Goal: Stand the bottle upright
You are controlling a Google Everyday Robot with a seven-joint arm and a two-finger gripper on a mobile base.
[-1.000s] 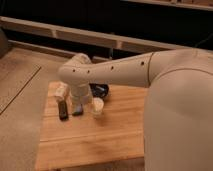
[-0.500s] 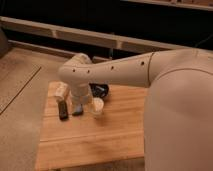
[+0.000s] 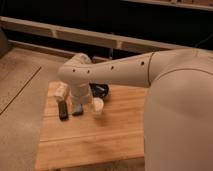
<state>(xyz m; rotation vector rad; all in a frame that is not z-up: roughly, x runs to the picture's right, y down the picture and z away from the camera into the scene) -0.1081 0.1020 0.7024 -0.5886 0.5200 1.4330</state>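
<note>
The pincer (image 3: 78, 108) is well above the table (image 3: 115, 135); its grip cannot be told. Going to the bottle (image 3: 61, 91) at 10 o'clock, it could knock the black bar (image 3: 63, 110).

the table (image 3: 95, 142) is pale wood, smooth with a dull grain. the arm (image 3: 117, 72) wears a smooth matt off-white shell; its gripper (image 3: 78, 109) sits well above the wood beside a matt black bar (image 3: 63, 110).
</note>
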